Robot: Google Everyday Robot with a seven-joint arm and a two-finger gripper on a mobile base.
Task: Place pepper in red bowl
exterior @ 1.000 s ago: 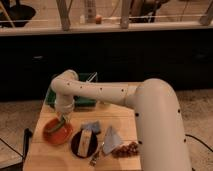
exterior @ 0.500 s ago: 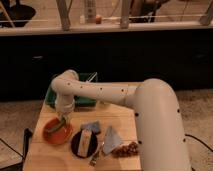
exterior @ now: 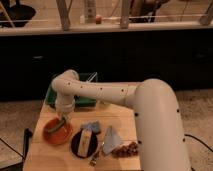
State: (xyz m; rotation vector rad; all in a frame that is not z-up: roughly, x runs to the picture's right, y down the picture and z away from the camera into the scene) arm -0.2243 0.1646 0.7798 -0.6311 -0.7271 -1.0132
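Camera view: the white arm (exterior: 100,92) is stretched leftward over the wooden table (exterior: 122,116), in front of the green tray (exterior: 51,98). The red bowl (exterior: 56,134) is set left of the black plate (exterior: 80,146). The gripper (exterior: 63,120) is held just above the bowl's far rim; whether it is clenched or released cannot be told. The pepper (exterior: 56,126) is seen over the bowl, directly beneath the gripper.

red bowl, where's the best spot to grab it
Probably take the red bowl by its near-left rim, coming down from above. It is shallow and round, so only the rim gives purchase. The gripper sits over its far-right edge, at the pepper, and the black plate crowds its right.
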